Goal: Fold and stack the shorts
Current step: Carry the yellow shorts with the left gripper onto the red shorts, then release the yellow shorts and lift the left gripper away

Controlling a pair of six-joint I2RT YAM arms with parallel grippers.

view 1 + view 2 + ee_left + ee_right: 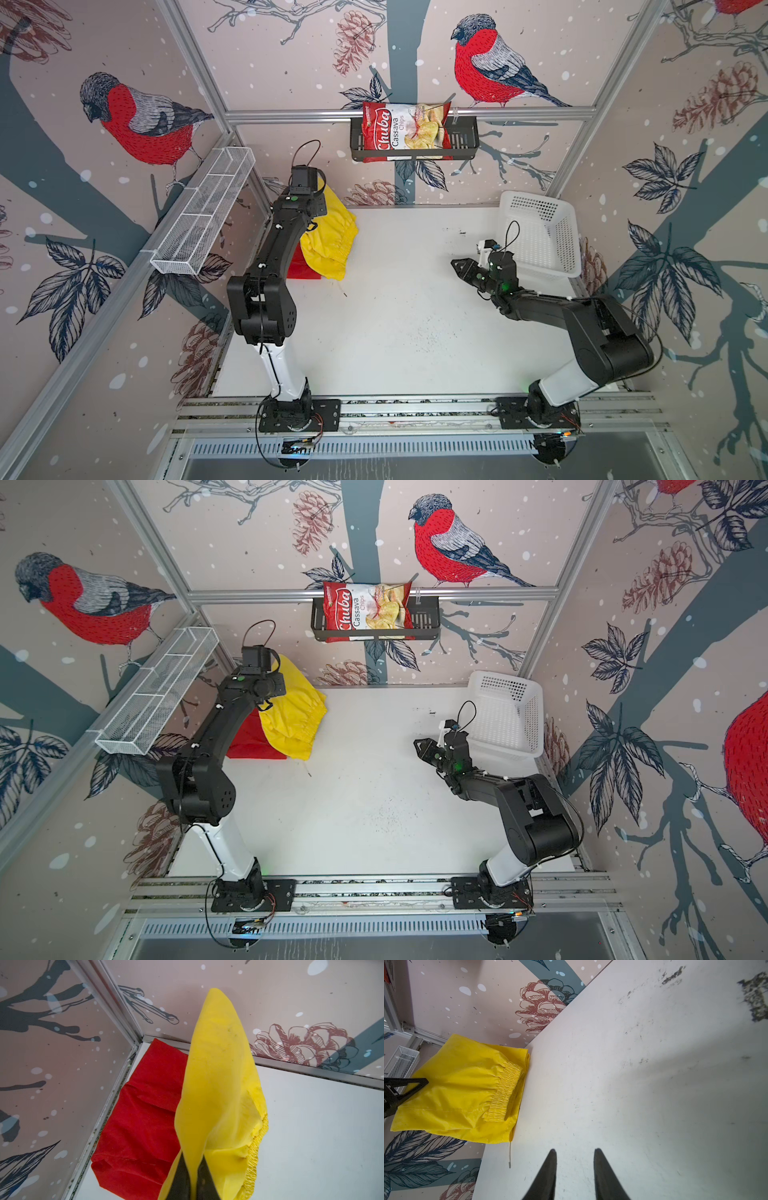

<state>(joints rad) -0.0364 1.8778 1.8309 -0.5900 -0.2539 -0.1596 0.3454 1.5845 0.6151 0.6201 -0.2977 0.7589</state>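
Observation:
The yellow shorts [332,239] [296,721] hang lifted at the table's far left corner, with the elastic waistband [505,1088] toward the table's middle. My left gripper [193,1155] is shut on a fold of this yellow fabric [220,1076]. In both top views its jaws are hidden under the wrist. The red shorts [300,268] [249,742] [141,1118] lie folded flat in the corner, partly under the yellow pair. My right gripper [575,1150] [459,266] [422,746] stands open over bare table, right of centre, with nothing between its fingers.
A white perforated basket [540,232] stands tilted at the back right, just behind the right arm. A red chips bag [405,131] sits in a black wall rack. A white wire shelf [203,212] hangs on the left wall. The white table [395,316] is scuffed.

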